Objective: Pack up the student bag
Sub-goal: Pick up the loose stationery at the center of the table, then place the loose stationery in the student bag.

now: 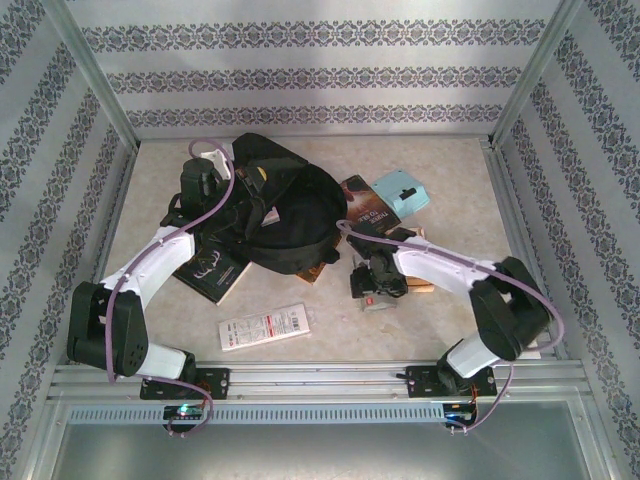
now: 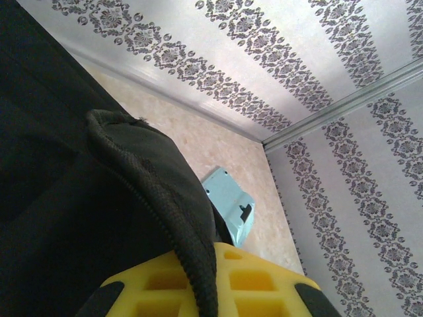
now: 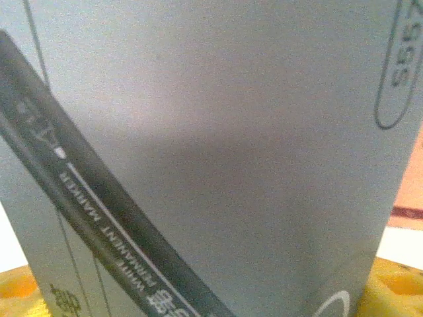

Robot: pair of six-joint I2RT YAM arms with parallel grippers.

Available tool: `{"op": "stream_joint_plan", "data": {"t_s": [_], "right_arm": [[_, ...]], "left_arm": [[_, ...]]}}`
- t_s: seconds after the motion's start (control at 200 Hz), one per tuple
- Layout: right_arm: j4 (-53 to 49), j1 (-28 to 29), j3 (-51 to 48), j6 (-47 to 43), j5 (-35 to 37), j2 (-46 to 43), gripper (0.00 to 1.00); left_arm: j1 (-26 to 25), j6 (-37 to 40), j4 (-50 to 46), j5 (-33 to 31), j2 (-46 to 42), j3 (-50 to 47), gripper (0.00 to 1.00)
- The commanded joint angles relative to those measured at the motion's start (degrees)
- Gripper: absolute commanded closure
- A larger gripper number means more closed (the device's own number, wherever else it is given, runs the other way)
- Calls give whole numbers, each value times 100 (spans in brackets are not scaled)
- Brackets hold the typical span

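Black student bag (image 2: 66,231) rim is being pinched open for loading by left gripper (image 2: 205,294); right gripper (image 1: 375,295) is straddling grey box (image 3: 231,132), grip unclear.

Cut off, blurred, covered
Grey box (image 3: 231,145) overruns the frame edges, its print blurred; student bag (image 2: 66,218) hides part of the light-blue case (image 2: 228,198).

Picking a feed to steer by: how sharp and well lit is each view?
Top external: sharp, evenly lit, though the student bag is a black mass with little detail. Left wrist: bag edge crisp, left side dark. Right wrist: grey marker box too close, blurred, shadowed.
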Motion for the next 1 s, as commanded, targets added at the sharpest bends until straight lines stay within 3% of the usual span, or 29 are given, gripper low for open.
{"op": "stream_joint_plan", "data": {"t_s": [0.0, 0.175, 0.35, 0.54, 0.729, 0.994], "right_arm": [[-257, 67, 515, 91, 7, -639, 21], [-225, 64, 1580, 71, -475, -734, 21], [155, 36, 2612, 274, -851, -57, 19], [829, -71, 3742, 1223, -1327, 1131, 19], [778, 9, 4969, 2547, -905, 2453, 20], [2227, 112, 5263, 3641, -1172, 3440, 18]], "left_arm": [[47, 178, 54, 130, -80, 326, 100], [48, 89, -84, 254, -177, 610, 100], [40, -10, -220, 183, -282, 815, 100], [36, -41, -155, 218, -237, 931, 100], [31, -346, 144, 228, -167, 1044, 100], [33, -625, 362, 249, -54, 1342, 100]]}}
